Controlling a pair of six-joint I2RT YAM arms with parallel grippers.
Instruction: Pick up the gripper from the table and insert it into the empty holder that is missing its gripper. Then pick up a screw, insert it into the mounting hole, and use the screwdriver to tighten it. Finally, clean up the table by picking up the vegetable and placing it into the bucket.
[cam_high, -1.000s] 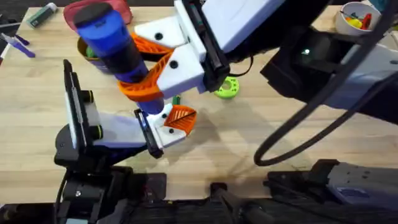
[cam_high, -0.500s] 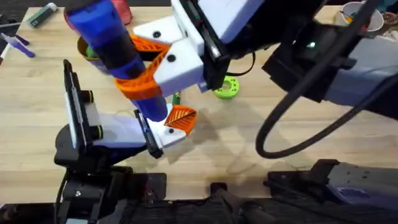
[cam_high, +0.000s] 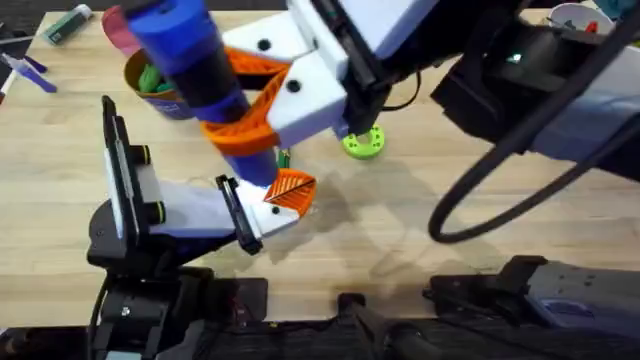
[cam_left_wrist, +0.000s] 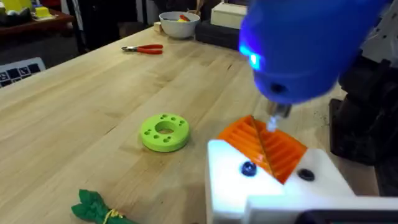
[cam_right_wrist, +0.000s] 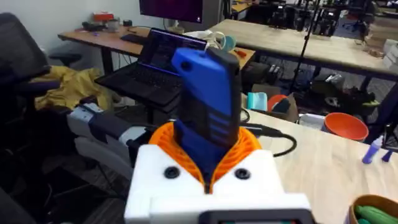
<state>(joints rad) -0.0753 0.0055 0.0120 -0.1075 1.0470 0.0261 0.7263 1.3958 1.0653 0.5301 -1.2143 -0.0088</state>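
Step in hand, as I read it: driving the screw.

Right claw (cam_right_wrist: 208, 171) is clamped on the screwdriver (cam_high: 195, 75), orange pads gripping the blue body low down, tool roughly upright with a slight lean. Its bit comes down onto the orange fingertip (cam_high: 291, 189), which already sits in the white holder (cam_high: 262, 212) on the hand mounted on the left arm. In the left wrist view the blue tool's nose, lit, hangs right over the ribbed orange tip (cam_left_wrist: 264, 146), bit touching or nearly touching it. Can't tell if the bit is seated in a screw head; the contact point is too small to read.

Left claw (cam_high: 180, 200): white fingers are closed together. Its state beyond that matters little here; it carries the holder.

Landmark = the holder:
- lime-green disc (cam_high: 363, 143) lies on the counter (cam_high: 420, 230) near the holder, on its far right side
- leafy vegetable (cam_left_wrist: 99, 208) lies on the counter just beside the holder, between it and the disc
- orange bucket (cam_high: 150, 85) sits beyond the holder to the far left, partly behind the screwdriver, with something green inside

To do this step well:
- keep the bit in line with the hole axis; the lean risks cam-out
- press down lightly and steadily, don't shove the holder sideways
- left arm should stay rigid as the reaction point
- stop once the screw seats; plastic threads strip easily

Vegetable cleanup not yet done.
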